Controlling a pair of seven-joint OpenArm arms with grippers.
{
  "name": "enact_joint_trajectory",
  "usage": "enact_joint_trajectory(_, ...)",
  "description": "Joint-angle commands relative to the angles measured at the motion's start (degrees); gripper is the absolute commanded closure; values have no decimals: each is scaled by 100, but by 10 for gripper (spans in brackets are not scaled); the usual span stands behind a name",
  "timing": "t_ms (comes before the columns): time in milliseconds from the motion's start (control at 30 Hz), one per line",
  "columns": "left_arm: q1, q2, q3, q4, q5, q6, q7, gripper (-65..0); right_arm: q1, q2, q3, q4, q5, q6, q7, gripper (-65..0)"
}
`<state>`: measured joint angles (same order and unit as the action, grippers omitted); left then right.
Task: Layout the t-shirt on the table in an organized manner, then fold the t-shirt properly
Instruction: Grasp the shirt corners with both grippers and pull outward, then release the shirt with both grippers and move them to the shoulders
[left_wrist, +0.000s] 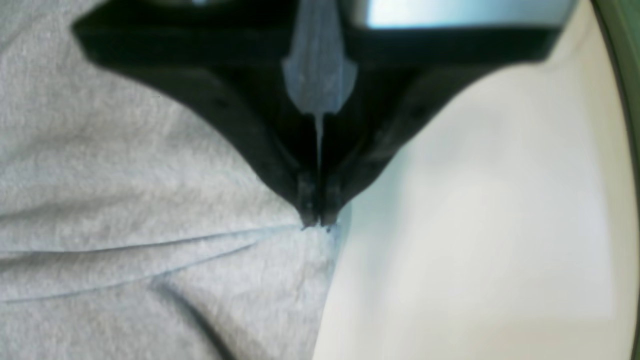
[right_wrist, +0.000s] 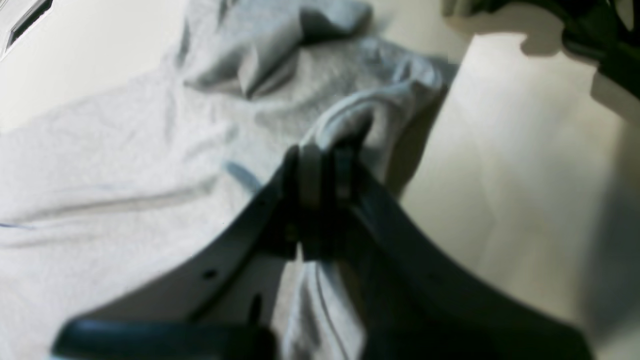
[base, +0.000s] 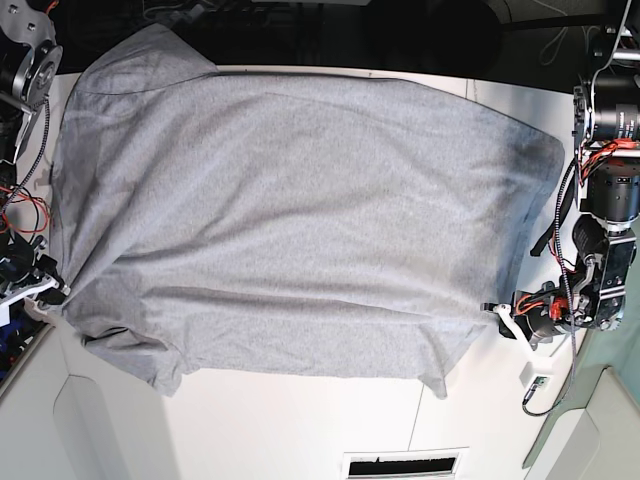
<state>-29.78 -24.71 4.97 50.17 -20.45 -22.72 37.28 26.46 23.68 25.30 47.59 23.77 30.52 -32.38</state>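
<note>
1. Your t-shirt (base: 300, 220) lies spread across the white bench (base: 300, 420), plain grey side up, filling most of the base view. One sleeve points toward 11 o'clock and another toward 7 o'clock.
2. Your left tool (left_wrist: 317, 222) sits at the 4 o'clock edge of the base view (base: 497, 310), at the end of an arm that reaches down along the bench's side. In the left wrist view its jaws are pressed together, tips pinching the very edge of the t-shirt (left_wrist: 125, 200) where cloth meets bare bench (left_wrist: 475, 225). Creases run from the pinch point toward 9 o'clock.
3. Your right tool (right_wrist: 322, 165) is at the 9 o'clock edge of the base view (base: 55, 288), raised a little above the bench. In the right wrist view it is clenched on a bunched fold of the t-shirt (right_wrist: 125, 150), which rises above the tips. The rest of the cloth lies rumpled toward 10 o'clock, with bare bench (right_wrist: 525, 175) at 3 o'clock.
</note>
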Motion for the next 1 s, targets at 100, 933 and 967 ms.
enact_joint_trajectory(100, -179, -111, -17, 87, -341, -107, 485, -189, 144, 144, 9, 83, 164, 31, -262, -219)
enact_joint_trajectory(933, 1851, -1241, -17, 385, -2114, -1047, 876, -273, -2809, 358, 205, 1626, 1718, 144, -1119, -229)
enact_joint_trajectory(967, 1873, -1226, -17, 382, -1908, -796, 785, -273, -2809, 319, 205, 1626, 1718, 144, -1119, -229)
